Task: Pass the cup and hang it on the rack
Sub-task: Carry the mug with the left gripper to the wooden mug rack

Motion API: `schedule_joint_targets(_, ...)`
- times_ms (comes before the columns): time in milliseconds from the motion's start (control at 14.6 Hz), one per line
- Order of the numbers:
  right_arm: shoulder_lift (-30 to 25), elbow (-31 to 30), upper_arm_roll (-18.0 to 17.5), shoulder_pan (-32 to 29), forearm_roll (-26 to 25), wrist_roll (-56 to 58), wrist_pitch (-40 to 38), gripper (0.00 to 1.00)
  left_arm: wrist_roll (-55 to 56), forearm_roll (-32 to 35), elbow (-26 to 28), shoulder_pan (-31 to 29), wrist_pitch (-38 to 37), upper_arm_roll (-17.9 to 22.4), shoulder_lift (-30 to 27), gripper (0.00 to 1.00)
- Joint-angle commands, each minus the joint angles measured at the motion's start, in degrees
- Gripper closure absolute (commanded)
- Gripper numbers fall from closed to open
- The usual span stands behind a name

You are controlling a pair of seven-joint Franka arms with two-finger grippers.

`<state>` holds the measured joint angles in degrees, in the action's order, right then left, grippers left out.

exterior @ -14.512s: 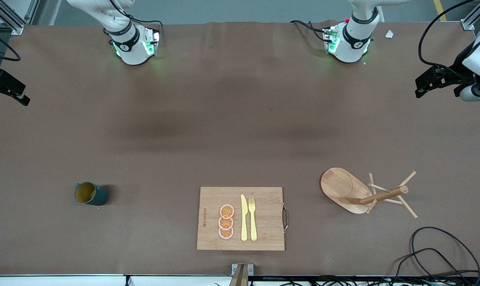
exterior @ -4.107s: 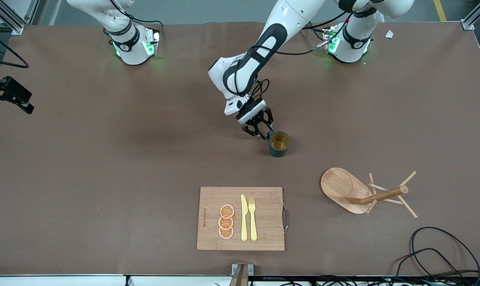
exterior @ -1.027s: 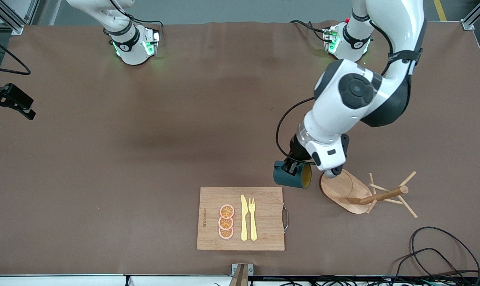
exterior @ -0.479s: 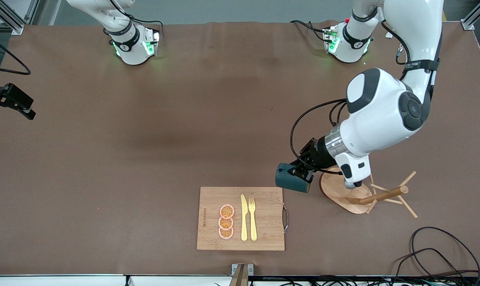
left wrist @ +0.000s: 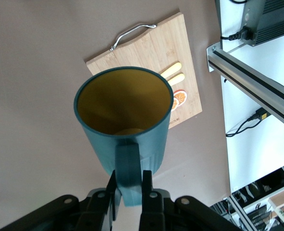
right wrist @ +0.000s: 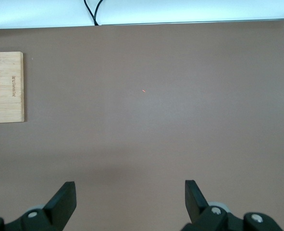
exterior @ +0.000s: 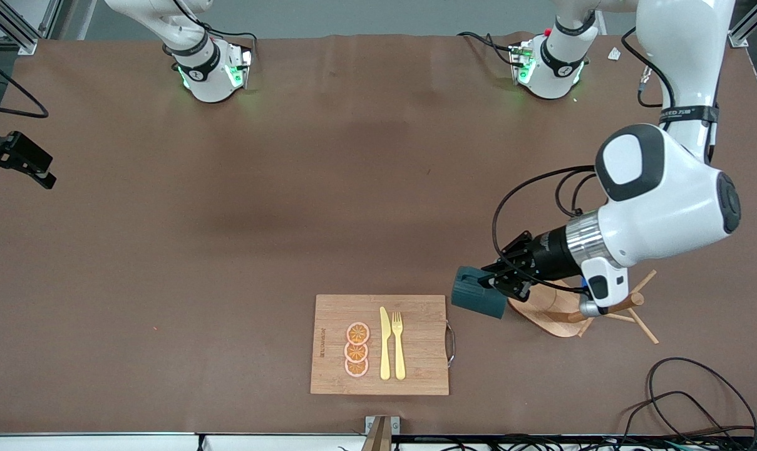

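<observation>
My left gripper [exterior: 496, 284] is shut on the handle of the dark teal cup [exterior: 477, 299] and holds it on its side in the air, beside the oval base of the wooden rack [exterior: 544, 312]. The left arm hides part of that base; the post and pegs point toward the left arm's end of the table. In the left wrist view my left gripper [left wrist: 129, 192] pinches the handle, and the cup [left wrist: 122, 110] shows its mustard-yellow inside. My right gripper [right wrist: 129, 197] is open and empty over bare table; in the front view it [exterior: 15, 161] waits at the right arm's end.
A bamboo cutting board [exterior: 416, 344] with a yellow knife, a fork and orange slices lies near the front edge, beside the cup; it also shows in the left wrist view [left wrist: 146, 50] and the right wrist view [right wrist: 7, 96]. A black cable [exterior: 685, 394] loops at the corner near the rack.
My left arm has just edged back toward its own end of the table. The cup has gone with it, a little lower in the front view and closer to the rack's base. The right arm has not moved.
</observation>
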<state>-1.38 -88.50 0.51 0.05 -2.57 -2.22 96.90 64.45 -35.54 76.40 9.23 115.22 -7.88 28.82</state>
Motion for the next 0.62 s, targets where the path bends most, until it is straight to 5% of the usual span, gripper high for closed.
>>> schedule_joint_targets(0, -0.7, -0.8, -0.3, -0.7, 0.9, 0.7, 0.6, 0.00, -5.9, -2.8, 0.2, -3.6, -4.6, -0.4, -0.1, 1.00)
schedule_joint_targets(548, -0.7, -0.8, -0.3, -0.7, 0.9, 0.7, 0.6, 0.00, -16.5, -9.0, 0.8, -13.8, -13.8, -0.4, 1.0, 1.00)
